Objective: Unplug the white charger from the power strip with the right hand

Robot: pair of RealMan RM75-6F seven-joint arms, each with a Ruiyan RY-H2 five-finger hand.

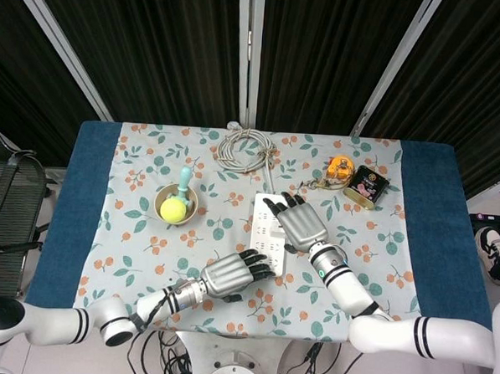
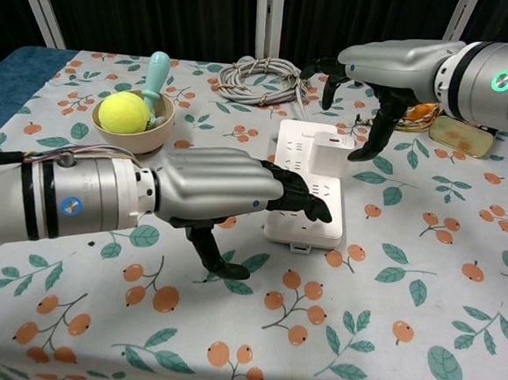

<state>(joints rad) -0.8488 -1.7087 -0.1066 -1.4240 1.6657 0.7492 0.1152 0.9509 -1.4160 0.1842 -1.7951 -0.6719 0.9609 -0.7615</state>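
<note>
Dark curtains hang behind the worktop (image 1: pixel 72 220), which is covered by a cloth with leaves and orange berries. At the middle of the cloth lies the white power strip (image 2: pixel 286 212), and everything else is placed around it. The white charger (image 2: pixel 332 153) is still plugged into the power strip, standing up near its far end on the right side. The right robot hand (image 2: pixel 375 72) hangs just above the power strip, over the charger, with its fingers (image 2: pixel 326 73) spread and curved down. Its thumb comes down just beside the charger, but it is hard to tell if it touches, and this robot hand holds nothing. The left robot hand (image 2: pixel 221 190) is at the near end of the power strip, coming in from the left side. Its dark fingers (image 2: pixel 298 191) reach out flat over the near left part of the power strip, and its thumb points down toward the cloth. It holds nothing too. Left of the power strip sits a small bowl (image 1: pixel 176 203) with a yellow ball (image 1: pixel 172 211) and a light blue handle (image 1: pixel 185 179) sticking out of it. Behind the power strip lies a coiled gray cable (image 1: pixel 245 148). To the right of the power strip and further back are a small orange thing (image 1: pixel 341 168) and a dark tin (image 1: pixel 366 187) just beside it
</note>
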